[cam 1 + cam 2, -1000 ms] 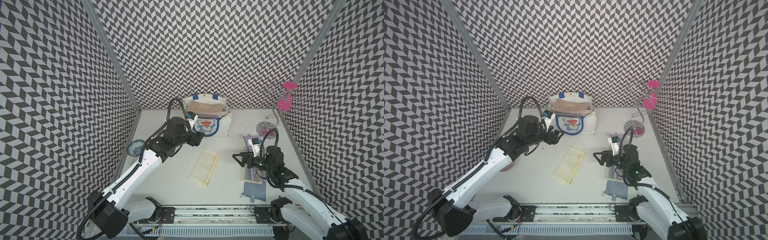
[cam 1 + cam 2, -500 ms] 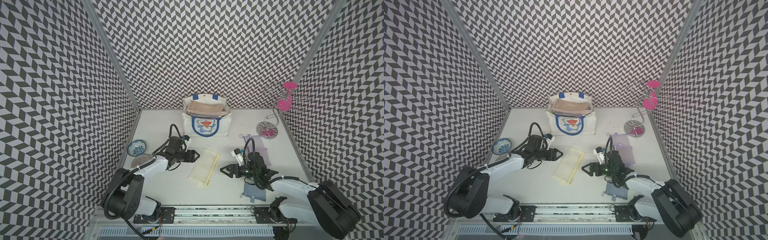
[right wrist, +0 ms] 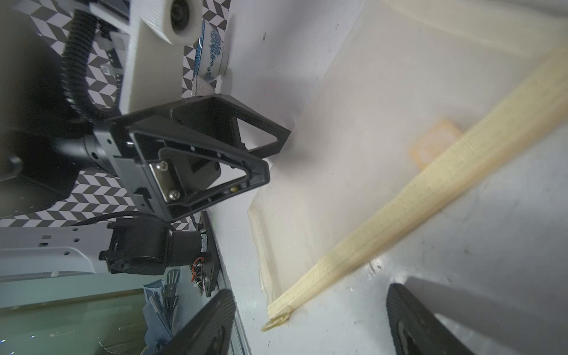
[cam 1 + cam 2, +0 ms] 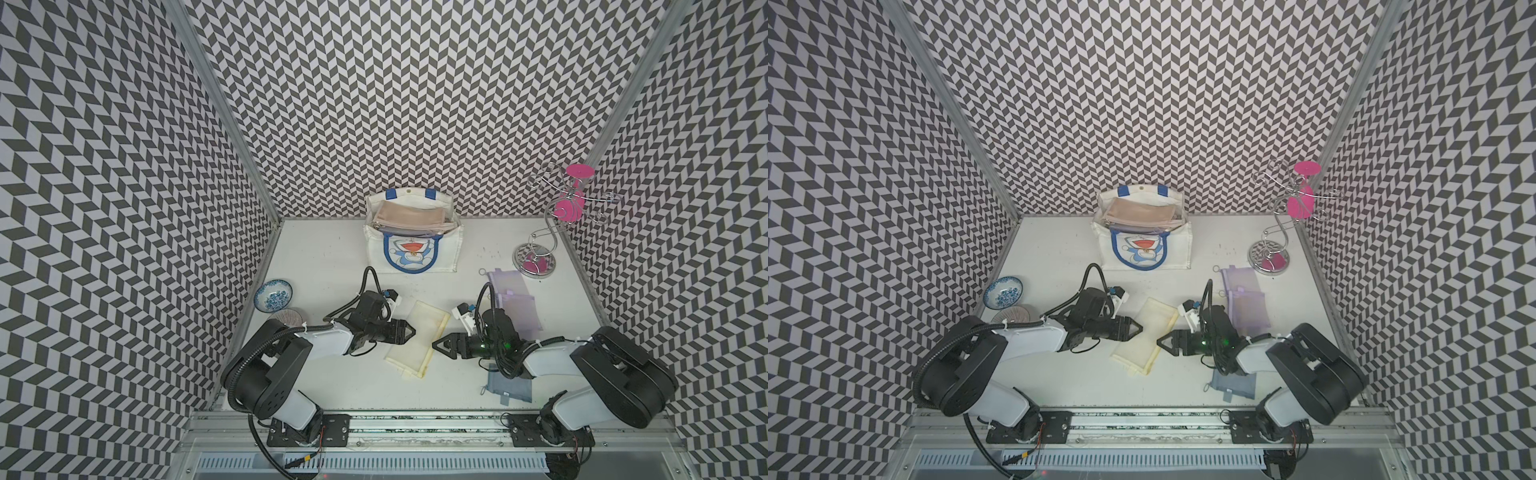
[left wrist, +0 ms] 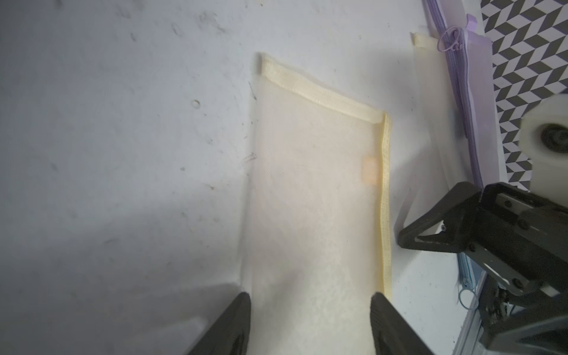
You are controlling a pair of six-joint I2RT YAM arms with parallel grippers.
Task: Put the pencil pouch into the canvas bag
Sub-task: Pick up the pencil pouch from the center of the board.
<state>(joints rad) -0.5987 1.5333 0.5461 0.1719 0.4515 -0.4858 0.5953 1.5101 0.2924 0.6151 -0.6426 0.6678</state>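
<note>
both arms lie low over the white table [image 4: 324,249], folded near the front rail [image 4: 415,420], with the grippers pointing at each other.

left gripper [image 4: 409,331]: jaws apart, nothing between them. in the left wrist view its fingertips [image 5: 236,325] straddle one end of a pale yellow mesh pouch [image 5: 313,190] lying flat below. cannot tell whether they touch the mesh.

right gripper [image 4: 437,345]: jaws apart, empty. in the right wrist view the yellow pouch's zipper pull [image 3: 276,322] lies on the table just ahead of the tips.

in both top views the yellow mesh pouch lies flat between the two grippers.

canvas bag [image 4: 415,249]: upright at the back of the table by the wall, cat print facing forward, well apart from both grippers. a tan pencil pouch [image 4: 409,216] sits inside its open mouth, lying across it, with its upper face showing above the front rim.

robot's right side: two purple mesh pouches [image 4: 513,297] overlapping, partly under the right arm. a blue-grey pouch [image 4: 509,384] lies near the front rail. a wire stand [image 4: 536,257] with pink discs is at the back corner.

robot's left side: a blue-and-white bowl [image 4: 273,294] by the wall, with a ribbed dish [image 4: 286,318] just beside it.
</note>
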